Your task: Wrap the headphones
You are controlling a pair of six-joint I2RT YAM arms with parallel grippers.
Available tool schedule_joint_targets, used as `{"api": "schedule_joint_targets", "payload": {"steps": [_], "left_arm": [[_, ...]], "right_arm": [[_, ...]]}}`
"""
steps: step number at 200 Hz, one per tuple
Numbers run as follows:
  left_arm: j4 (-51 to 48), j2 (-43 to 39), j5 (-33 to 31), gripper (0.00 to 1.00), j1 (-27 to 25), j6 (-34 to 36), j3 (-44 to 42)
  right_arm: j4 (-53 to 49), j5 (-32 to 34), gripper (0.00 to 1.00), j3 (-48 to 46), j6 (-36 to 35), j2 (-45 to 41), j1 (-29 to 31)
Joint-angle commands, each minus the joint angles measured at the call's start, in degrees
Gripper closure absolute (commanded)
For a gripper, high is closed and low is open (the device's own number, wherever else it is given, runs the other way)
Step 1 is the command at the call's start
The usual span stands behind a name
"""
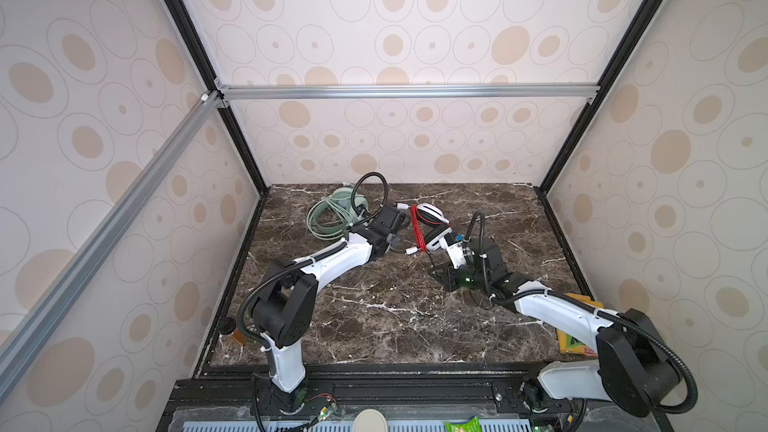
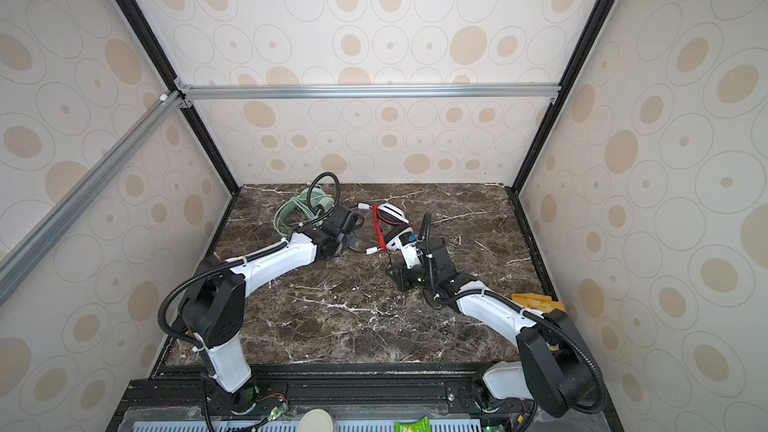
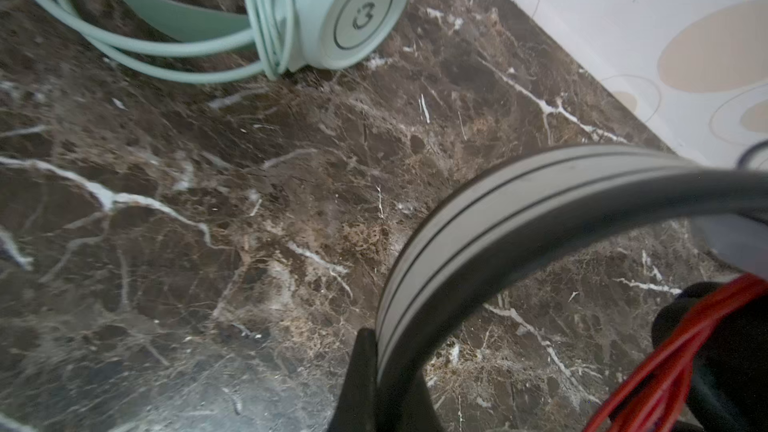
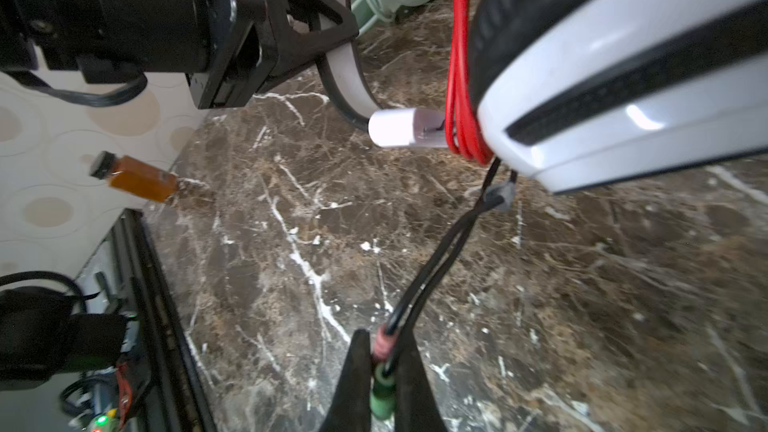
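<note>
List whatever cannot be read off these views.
- Mint-green headset: left arm's hose crosses it in both top views; left wrist view's edge cuts it off.
- Red cable: turns too small in both top views, blurred in left wrist view.
- Yellow packet: right arm hides most in both top views.

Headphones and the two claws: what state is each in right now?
mint-green headphones, lying on the table, cable wound around it.
white-and-black headphones, held by the headband, red cable looped on it.
left gripper, shut on that headband.
right gripper, shut on the cable's plugs.
</note>
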Motion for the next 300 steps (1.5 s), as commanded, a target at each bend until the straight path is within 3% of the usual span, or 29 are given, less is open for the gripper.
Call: {"api": "schedule_joint_targets", "payload": {"steps": [1, 26, 95, 146, 170, 253, 257, 263, 269, 300], "left_arm": [[5.04, 3.58, -4.41, 1.0, 0.01, -4.46, 6.16], [2.88, 10.25, -2.15, 1.0, -0.59, -4.73, 11.68], [-9.0, 22.93, 0.41, 1.0, -0.86, -4.43, 26.22], [-17.88, 30.02, 6.04, 1.0, 0.52, 0.94, 36.61], [-18.59, 31.54, 8.61, 1.0, 1.58, 2.51, 37.37], [-14.33, 29.37, 9.85, 0.29, 1.78, 9.15, 36.73], [-14.23, 29.01, 9.64, 0.2, 1.78, 9.39, 36.74], [-14.3, 28.46, 9.27, 0.18, 1.73, 9.79, 36.73], [-14.31, 27.79, 8.74, 0.03, 1.77, 10.23, 36.73], [-15.41, 23.57, 6.0, 0.02, 1.78, 12.82, 36.26]], "right_arm": [[-4.09, 8.63, 1.0, -1.07, -2.07, -2.04, 0.61], [-3.99, 13.18, 1.0, -1.06, -0.49, -0.23, -0.12], [-3.43, 7.53, 1.0, 3.18, 5.18, 10.86, -2.48], [-2.45, 6.35, 1.0, 3.95, 6.34, 12.82, -2.58], [-2.26, 6.16, 1.0, 3.95, 6.4, 13.18, -2.58], [-2.53, 8.52, 0.96, 3.72, 5.94, 13.66, -3.26], [-2.53, 8.66, 0.96, 3.7, 5.91, 13.67, -3.3], [-2.53, 8.93, 0.96, 3.63, 6.05, 13.66, -3.34], [-2.53, 9.01, 0.96, 3.6, 6.11, 13.54, -3.42], [-2.62, 9.28, 0.95, 2.84, 6.31, 12.81, -3.37]]}}
